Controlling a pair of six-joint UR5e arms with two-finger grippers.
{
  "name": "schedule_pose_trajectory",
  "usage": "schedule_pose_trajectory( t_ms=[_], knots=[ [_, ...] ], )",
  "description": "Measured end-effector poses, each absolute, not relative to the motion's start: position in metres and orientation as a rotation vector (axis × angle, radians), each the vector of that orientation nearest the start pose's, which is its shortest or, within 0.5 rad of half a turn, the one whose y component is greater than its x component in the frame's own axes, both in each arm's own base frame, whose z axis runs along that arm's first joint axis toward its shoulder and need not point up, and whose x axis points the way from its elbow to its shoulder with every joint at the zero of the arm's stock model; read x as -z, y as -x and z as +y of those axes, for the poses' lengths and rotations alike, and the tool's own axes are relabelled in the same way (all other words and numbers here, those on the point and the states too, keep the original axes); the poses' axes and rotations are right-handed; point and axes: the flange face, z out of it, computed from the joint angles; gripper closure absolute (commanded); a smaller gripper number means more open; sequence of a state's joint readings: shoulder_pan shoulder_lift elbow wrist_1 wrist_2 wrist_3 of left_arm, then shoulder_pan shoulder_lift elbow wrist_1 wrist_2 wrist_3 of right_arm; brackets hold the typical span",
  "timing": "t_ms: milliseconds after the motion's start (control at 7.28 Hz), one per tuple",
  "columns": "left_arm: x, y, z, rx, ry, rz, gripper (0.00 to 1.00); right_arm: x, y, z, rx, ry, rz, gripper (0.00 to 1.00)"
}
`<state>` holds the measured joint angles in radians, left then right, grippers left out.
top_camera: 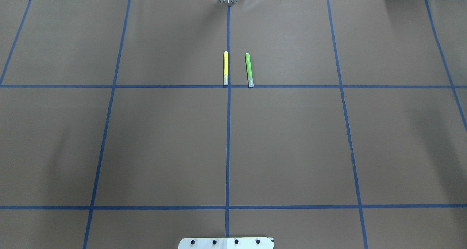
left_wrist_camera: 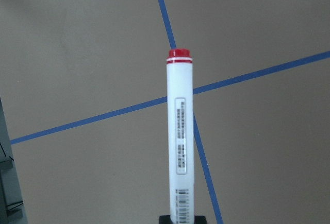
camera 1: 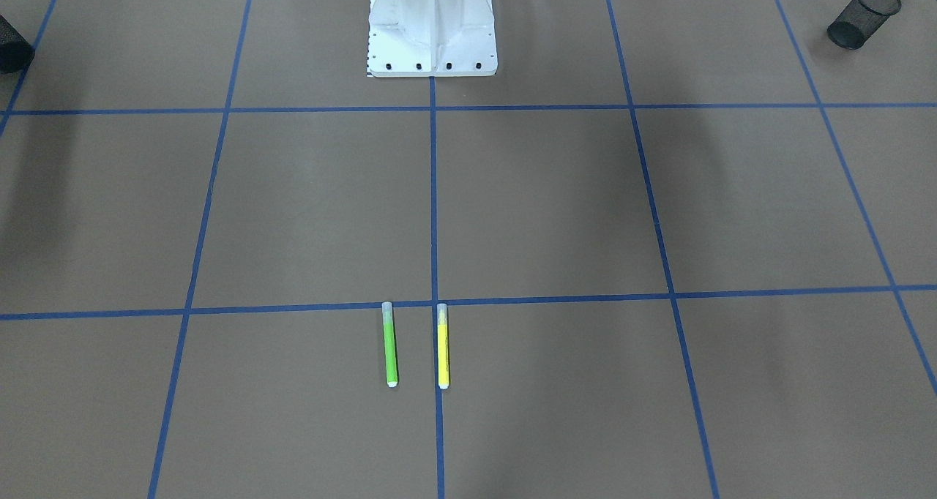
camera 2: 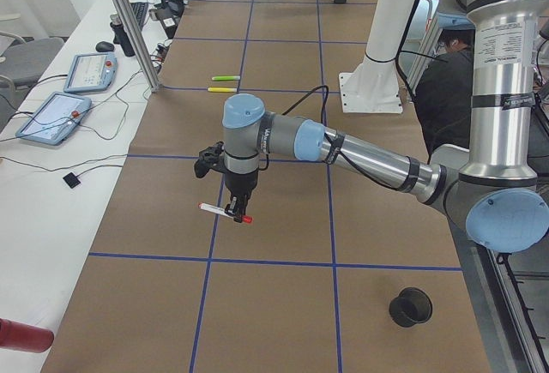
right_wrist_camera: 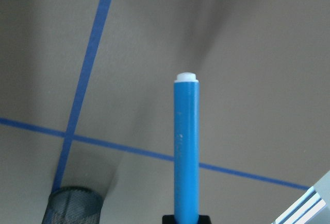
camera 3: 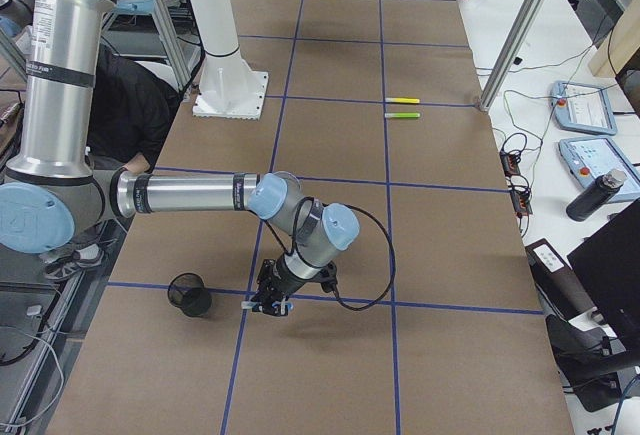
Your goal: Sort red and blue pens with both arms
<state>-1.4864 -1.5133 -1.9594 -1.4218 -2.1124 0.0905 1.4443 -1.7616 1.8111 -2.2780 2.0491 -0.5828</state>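
Observation:
The red pen point(left_wrist_camera: 179, 147), a white barrel with a red end, sticks out of my left gripper point(camera 2: 232, 207), which is shut on it. It hangs level above the brown table point(camera 2: 283, 219), well clear of the black mesh cup point(camera 2: 410, 306) near the robot's side. My right gripper point(camera 3: 270, 301) is shut on the blue pen point(right_wrist_camera: 185, 152), low over the table. It is just beside another black mesh cup point(camera 3: 190, 295), whose rim point(right_wrist_camera: 75, 201) shows at the lower left of the right wrist view. Neither gripper appears in the overhead or front-facing views.
A green marker point(top_camera: 249, 69) and a yellow marker point(top_camera: 226, 68) lie side by side at the table's middle, on the far side. The foot of a white post stands at the near edge. Tablets and cables lie on the side bench point(camera 2: 60, 116).

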Motion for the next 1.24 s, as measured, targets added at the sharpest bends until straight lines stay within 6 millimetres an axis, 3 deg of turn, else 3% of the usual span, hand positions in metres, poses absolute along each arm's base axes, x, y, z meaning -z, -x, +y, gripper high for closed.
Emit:
schedule_pose_trajectory(
  t_ms=[687,1237],
  knots=[
    [-0.518,0.041,-0.464,-0.228,-0.197,0.549,1.0,-0.688,-0.053,-0.274,0.392,0.824,-0.827,1.0],
    [-0.505,0.041,-0.462,-0.236,-0.224,0.549,1.0,-0.71,-0.056,-0.203,0.303,0.933,-0.906,1.0]
  ],
)
